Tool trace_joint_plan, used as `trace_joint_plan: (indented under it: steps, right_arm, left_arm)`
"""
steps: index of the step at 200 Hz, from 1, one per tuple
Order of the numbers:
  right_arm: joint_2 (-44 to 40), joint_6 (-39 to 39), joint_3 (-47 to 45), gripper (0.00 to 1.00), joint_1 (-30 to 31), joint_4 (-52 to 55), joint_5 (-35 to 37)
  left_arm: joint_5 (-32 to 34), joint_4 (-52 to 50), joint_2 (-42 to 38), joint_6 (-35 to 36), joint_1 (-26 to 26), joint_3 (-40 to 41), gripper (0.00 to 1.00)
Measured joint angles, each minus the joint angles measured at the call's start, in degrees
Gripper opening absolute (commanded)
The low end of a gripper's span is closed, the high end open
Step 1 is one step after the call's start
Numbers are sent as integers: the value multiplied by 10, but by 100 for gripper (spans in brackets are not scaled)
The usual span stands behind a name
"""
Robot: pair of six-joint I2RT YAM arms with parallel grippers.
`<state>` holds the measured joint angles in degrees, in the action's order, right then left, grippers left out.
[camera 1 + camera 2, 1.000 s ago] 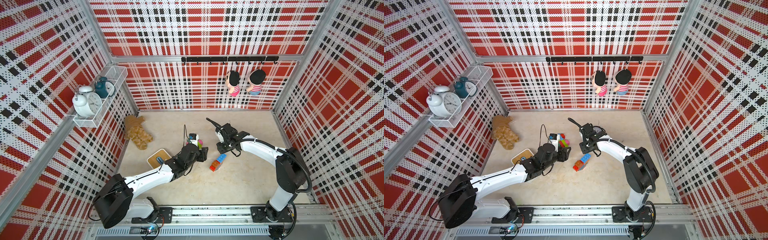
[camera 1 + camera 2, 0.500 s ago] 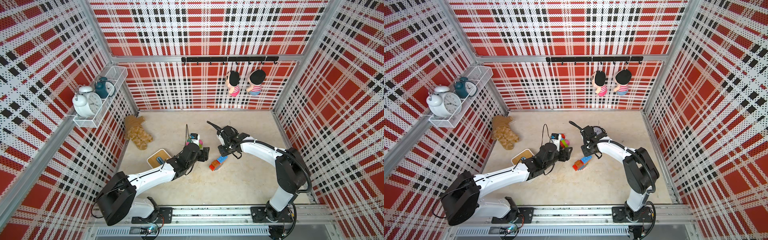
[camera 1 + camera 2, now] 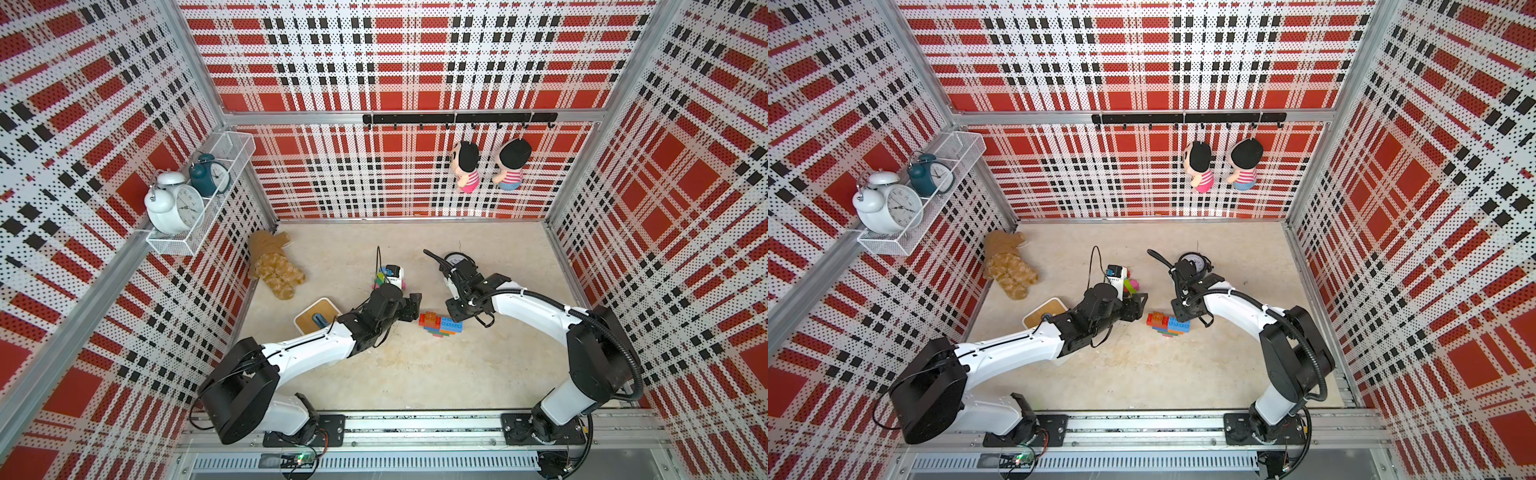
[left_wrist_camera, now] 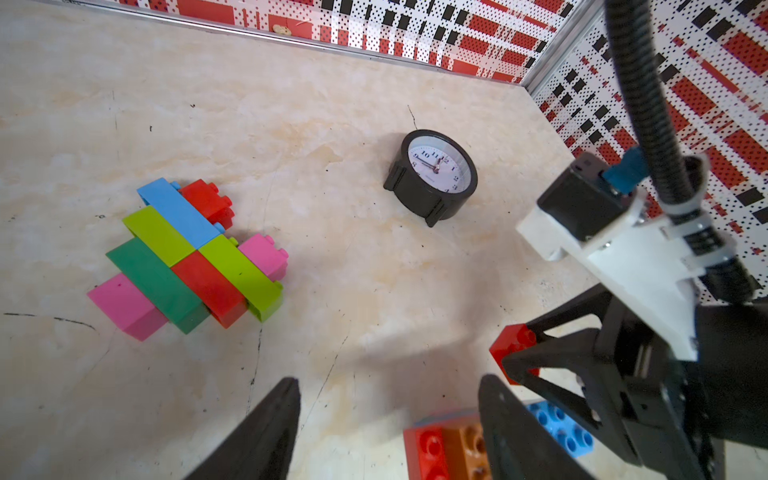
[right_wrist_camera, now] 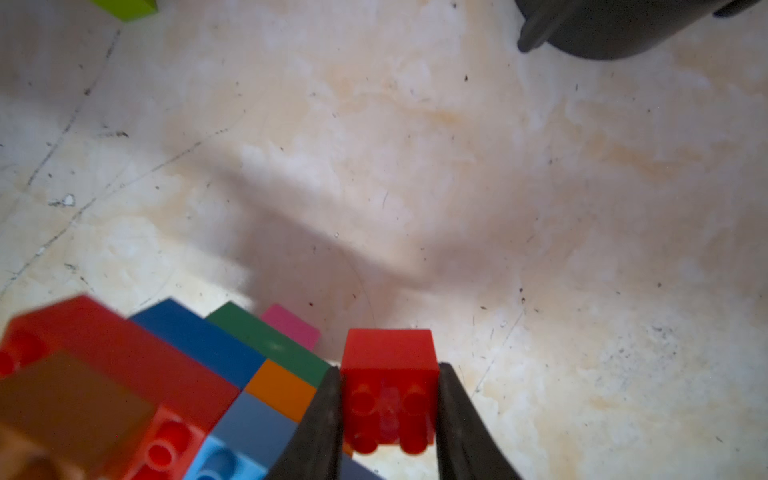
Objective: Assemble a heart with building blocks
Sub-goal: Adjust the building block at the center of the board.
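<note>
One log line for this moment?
right pincer: shut on red block | left pincer: open, empty | block cluster: between pincers

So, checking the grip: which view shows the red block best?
Right wrist: the red block sits close up, pinched by the right gripper. Left wrist shows it partly covered by the fingers; in both top views the gripper hides it.

place: robot lab cell | evidence: plaid pegboard walls [image 3: 407, 58]; base rail [image 3: 419, 430]
</note>
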<state>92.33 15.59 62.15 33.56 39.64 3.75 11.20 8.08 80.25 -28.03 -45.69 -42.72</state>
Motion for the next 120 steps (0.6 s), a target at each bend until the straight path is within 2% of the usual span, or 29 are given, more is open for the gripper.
trace_joint_plan:
  steps: [57, 84, 120]
  right_arm:
    - [-49, 16, -41, 0, -2, 14, 3]
    - [-89, 15, -51, 0, -2, 17, 6]
    - [-169, -22, -51, 0, -2, 12, -45]
  left_arm:
    - [-17, 7, 18, -1, 1, -10, 78]
    - [-62, 23, 38, -8, 10, -10, 81]
    - [-129, 58, 59, -38, 17, 0, 86]
